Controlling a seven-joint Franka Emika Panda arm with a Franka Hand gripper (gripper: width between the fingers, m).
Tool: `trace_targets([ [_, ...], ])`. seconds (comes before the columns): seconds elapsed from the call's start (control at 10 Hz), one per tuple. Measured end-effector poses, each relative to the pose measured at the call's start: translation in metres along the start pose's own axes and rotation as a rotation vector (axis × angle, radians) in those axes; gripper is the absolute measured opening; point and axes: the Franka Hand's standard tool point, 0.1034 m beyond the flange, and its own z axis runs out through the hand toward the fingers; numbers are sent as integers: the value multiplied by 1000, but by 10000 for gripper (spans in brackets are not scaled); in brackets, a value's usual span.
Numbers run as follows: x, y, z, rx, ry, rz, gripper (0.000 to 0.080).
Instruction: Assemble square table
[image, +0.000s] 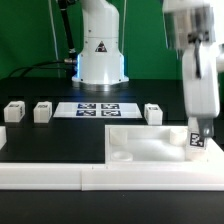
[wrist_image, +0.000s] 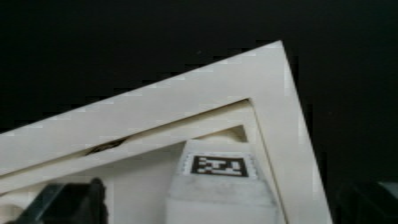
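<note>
Gripper (image: 201, 130), jaws open, hangs over the leg (image: 195, 142) standing at the tabletop (image: 150, 150) corner; next, probably grip and screw it home.

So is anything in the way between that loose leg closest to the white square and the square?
Nothing visible. The loose leg lies just behind the square slab, with only black table between them. The gripper hangs open over another leg at the slab's corner on the exterior view's right, out of the way.
</note>
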Motion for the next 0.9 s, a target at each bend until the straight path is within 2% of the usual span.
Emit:
trace_targets([
  [0.1,-9,-4,-14,-3,-14,-38,648],
  [0.2,-7,-4,-11,5,-12,-35,648],
  [0.3,-6,-3,-9,1,-10,-35,648],
  [0.9,-6,-3,-8,1,-10,-37,648],
])
